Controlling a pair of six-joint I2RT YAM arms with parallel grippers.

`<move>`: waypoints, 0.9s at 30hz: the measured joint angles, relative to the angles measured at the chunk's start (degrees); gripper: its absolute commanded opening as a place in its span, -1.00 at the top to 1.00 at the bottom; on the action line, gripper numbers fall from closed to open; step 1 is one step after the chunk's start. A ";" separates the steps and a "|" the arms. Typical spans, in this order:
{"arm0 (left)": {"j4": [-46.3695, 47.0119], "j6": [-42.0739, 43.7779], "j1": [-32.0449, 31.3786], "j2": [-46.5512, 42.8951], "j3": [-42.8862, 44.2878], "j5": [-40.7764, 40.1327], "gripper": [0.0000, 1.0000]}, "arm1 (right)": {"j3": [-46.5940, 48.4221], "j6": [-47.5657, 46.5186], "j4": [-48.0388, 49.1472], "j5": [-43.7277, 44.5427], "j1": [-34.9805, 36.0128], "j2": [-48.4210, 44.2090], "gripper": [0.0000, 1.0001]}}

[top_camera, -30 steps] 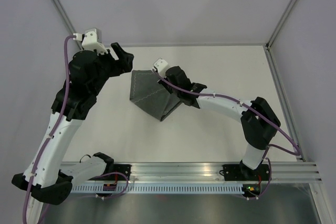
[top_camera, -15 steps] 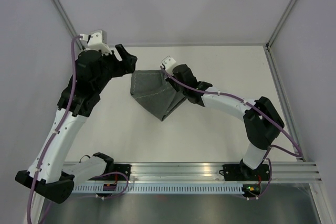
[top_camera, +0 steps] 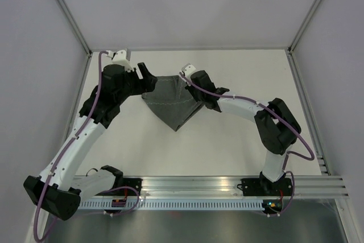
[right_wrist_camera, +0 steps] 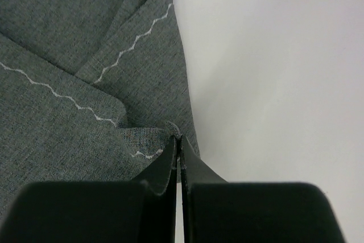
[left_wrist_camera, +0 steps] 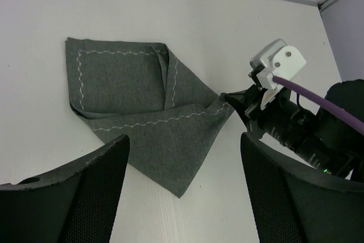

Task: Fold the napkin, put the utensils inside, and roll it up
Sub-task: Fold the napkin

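The dark grey napkin (top_camera: pixel 172 104) lies partly folded on the white table, with one point toward the near side. It also shows in the left wrist view (left_wrist_camera: pixel 142 112) with its wavy pale stitching. My right gripper (top_camera: pixel 200 101) is shut on the napkin's right corner; the right wrist view (right_wrist_camera: pixel 180 143) shows the cloth (right_wrist_camera: pixel 85 72) pinched between the closed fingertips. My left gripper (top_camera: pixel 149 82) is open and empty, high up near the napkin's far left corner; in the left wrist view (left_wrist_camera: pixel 183 197) it looks down across the whole cloth. The utensils are out of view.
The white table (top_camera: pixel 239 146) has a metal frame post at each back corner (top_camera: pixel 291 48). A grey wall stands on each side. The rail with the arm bases (top_camera: pixel 193 186) runs along the near edge.
My left arm has swung right and nearer, bringing its open gripper lower, still high above the table. My right gripper has drawn the pinched corner a little to the right, spreading the cloth.
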 measured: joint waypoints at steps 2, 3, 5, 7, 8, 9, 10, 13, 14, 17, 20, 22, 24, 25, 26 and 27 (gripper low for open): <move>0.79 -0.39 0.00 0.00 -2.16 0.48 -0.65 | 0.00 0.55 -0.57 -0.66 -0.55 1.01 0.99; 1.18 -0.57 0.00 0.00 -3.17 0.81 -0.65 | 0.00 0.81 -0.92 -0.96 -0.83 1.38 0.99; 1.77 -0.85 0.00 0.02 -4.63 1.42 -0.65 | 0.00 1.33 -1.40 -1.27 -1.42 2.01 0.99; 2.67 -1.03 0.00 0.04 -6.03 1.79 -0.65 | 0.00 1.79 -2.03 -1.51 -1.88 2.29 0.99; 3.19 -1.07 0.00 0.13 -6.62 1.88 -0.65 | 0.02 2.16 -2.49 -1.75 -2.16 2.32 0.99; 3.61 -1.07 0.00 0.24 -7.15 2.19 -0.65 | 0.02 2.54 -2.78 -1.90 -2.40 2.34 0.99; 4.28 -1.07 0.00 0.44 -7.65 2.91 -0.65 | 0.02 2.80 -3.02 -2.16 -2.67 2.38 0.99; 6.08 -1.05 0.02 1.38 -8.81 4.59 -0.65 | 0.04 3.63 -3.98 -2.73 -3.43 2.40 0.90; 6.95 -1.05 0.02 1.84 -9.33 5.16 -0.65 | 0.04 3.96 -4.22 -2.99 -3.74 2.43 0.84; 9.22 -0.98 0.04 3.39 -11.08 7.19 -0.64 | 0.13 4.96 -5.27 -3.80 -4.61 2.43 0.64; 11.04 -0.70 0.04 5.25 -12.44 8.83 -0.64 | 0.39 5.88 -6.47 -4.61 -5.53 2.43 0.60; 12.39 -0.44 0.04 6.73 -12.96 9.94 -0.63 | 0.79 6.54 -7.28 -4.94 -6.23 2.43 0.47; 13.64 -0.13 0.04 8.11 -13.38 10.86 -0.63 | 1.29 7.02 -7.80 -5.27 -6.97 2.43 0.36; 14.25 0.07 0.04 8.81 -13.51 11.17 -0.63 | 1.49 7.19 -7.93 -5.55 -7.37 2.43 0.30; 14.86 0.24 0.02 9.29 -13.68 11.47 -0.63 | 1.66 7.39 -8.04 -5.79 -7.74 2.43 0.18; 15.56 0.46 0.02 9.92 -14.01 11.87 -0.63 | 1.79 7.76 -8.26 -5.95 -8.11 2.40 0.17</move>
